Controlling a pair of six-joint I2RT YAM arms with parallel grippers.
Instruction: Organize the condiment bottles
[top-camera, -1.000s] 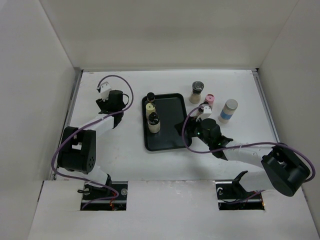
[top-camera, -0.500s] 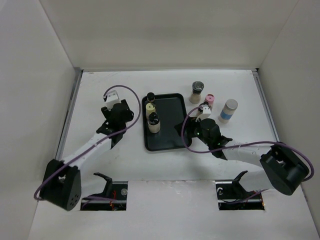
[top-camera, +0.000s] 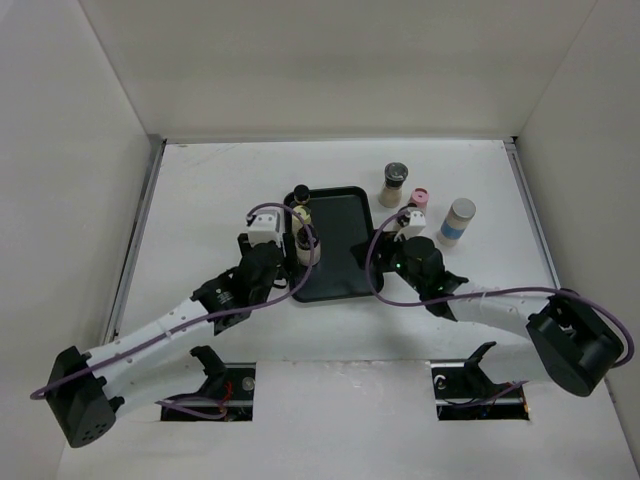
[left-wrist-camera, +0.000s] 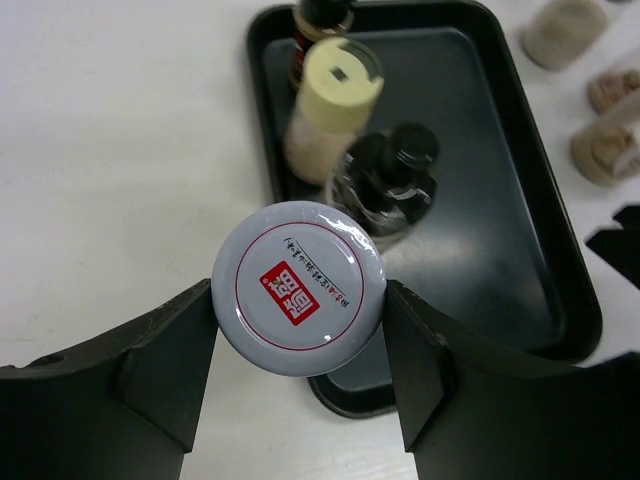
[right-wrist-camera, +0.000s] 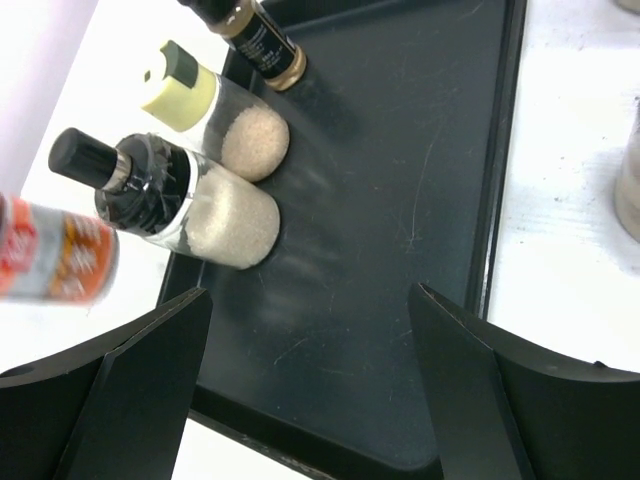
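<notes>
Left claw (left-wrist-camera: 298, 345) clenched on a silver-capped jar (left-wrist-camera: 298, 288), fingers pressed to both sides of its cap. I hold the jar by the near left corner of the black tray (left-wrist-camera: 520, 200). Along the tray's left side stand a yellow-capped bottle (left-wrist-camera: 335, 100), a black-capped bottle (left-wrist-camera: 392, 180) and a brown bottle (left-wrist-camera: 318, 15). My right claw (right-wrist-camera: 305, 320) gapes empty at the tray's right edge. On the bench (top-camera: 200, 200) beyond it: a grey-capped bottle (top-camera: 396, 184), a pink-capped bottle (top-camera: 420, 200), a blue-banded bottle (top-camera: 459, 221).

The white table (top-camera: 200, 190) carries a flat black tray (top-camera: 335, 250) near its centre. Four bottles stand upright directly on the table to the right of the tray, among them a dark-capped bottle (top-camera: 396, 184), a pink-capped bottle (top-camera: 420, 202) and, farthest right, a blue-banded bottle (top-camera: 457, 222).
</notes>
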